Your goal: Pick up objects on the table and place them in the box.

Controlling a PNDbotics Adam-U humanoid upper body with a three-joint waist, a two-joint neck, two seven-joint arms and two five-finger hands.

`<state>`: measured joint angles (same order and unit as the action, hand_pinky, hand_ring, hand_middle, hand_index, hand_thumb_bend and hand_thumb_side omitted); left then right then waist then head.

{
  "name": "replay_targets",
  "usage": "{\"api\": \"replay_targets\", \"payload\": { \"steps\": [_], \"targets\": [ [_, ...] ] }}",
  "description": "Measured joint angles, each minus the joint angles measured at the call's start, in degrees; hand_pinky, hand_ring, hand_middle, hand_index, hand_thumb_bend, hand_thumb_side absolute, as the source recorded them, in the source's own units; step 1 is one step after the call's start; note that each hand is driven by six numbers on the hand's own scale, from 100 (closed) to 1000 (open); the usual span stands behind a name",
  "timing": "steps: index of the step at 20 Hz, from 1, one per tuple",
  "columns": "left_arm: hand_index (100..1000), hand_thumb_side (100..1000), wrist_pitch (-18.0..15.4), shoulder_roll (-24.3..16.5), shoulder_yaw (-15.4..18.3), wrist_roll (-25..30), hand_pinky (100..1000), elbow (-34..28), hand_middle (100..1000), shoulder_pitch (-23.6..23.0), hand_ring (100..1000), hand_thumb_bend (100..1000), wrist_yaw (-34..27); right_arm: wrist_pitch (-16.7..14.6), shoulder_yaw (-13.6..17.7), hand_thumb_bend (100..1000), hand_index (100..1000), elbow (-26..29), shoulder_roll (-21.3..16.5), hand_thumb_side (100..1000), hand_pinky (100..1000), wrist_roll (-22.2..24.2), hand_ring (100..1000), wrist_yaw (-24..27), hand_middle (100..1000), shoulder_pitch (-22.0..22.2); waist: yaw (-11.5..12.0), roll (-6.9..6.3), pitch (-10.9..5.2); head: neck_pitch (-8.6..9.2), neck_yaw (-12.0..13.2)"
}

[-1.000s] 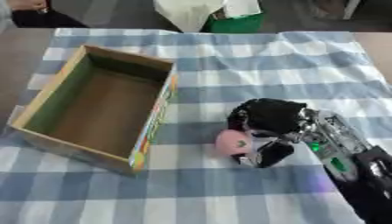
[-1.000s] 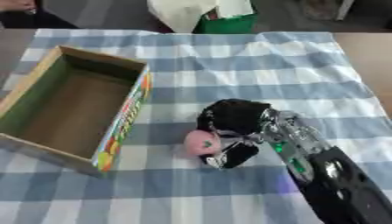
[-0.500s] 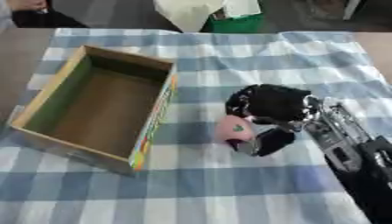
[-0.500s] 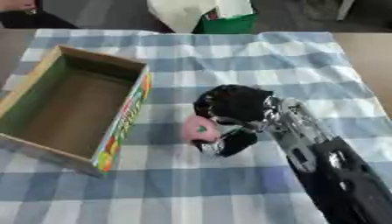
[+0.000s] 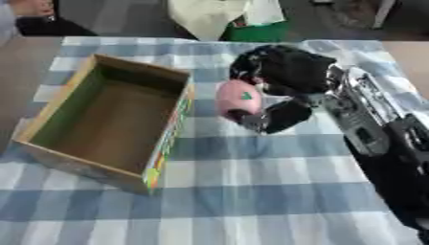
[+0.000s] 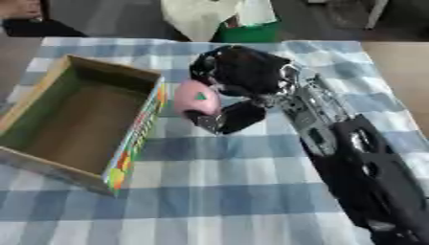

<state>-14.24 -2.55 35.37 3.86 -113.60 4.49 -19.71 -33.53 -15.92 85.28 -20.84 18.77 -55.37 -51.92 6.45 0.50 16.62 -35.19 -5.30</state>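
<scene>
With the right robot hand (image 5: 281,83) curled round the pink egg-shaped toy (image 5: 238,97), just beside the cardboard box (image 5: 111,117), carry it clear over the near wall before letting go inside.

A pink, egg-shaped object (image 5: 238,98) with a small green mark on its side sits upright in the curled fingers and thumb of the robot's right hand (image 5: 281,81), just to the right of the box and near its far corner. The box (image 5: 107,119) is an open cardboard carton with a plain brown inside, a green inner wall on its left and a brightly printed outer side facing right. It lies askew on the left part of the blue-and-white checked cloth, and nothing shows inside it.
</scene>
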Motion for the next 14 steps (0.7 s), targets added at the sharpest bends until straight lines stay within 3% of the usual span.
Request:
{"api": "replay_targets", "payload": {
  "steps": [5,14],
  "targets": [
    [786,558,0.2,0.0,-0.4,0.2,519,0.0,585,-0.4,379,172,-0.3,0.1,0.0,100,513,-4.9,3.6,938,664,-2.0,753,-3.2,586,-4.2,1.2,0.04,-0.16,0.00,-1.8],
    [782,560,-0.1,-0.6,-0.8,0.4,515,0.0,584,-0.4,381,171,-1.0,-0.8,1.0,100,520,-14.5,10.4,825,664,-4.2,752,-10.0,580,-8.9,3.8,0.79,-0.38,0.00,-4.9]
  ]
}}
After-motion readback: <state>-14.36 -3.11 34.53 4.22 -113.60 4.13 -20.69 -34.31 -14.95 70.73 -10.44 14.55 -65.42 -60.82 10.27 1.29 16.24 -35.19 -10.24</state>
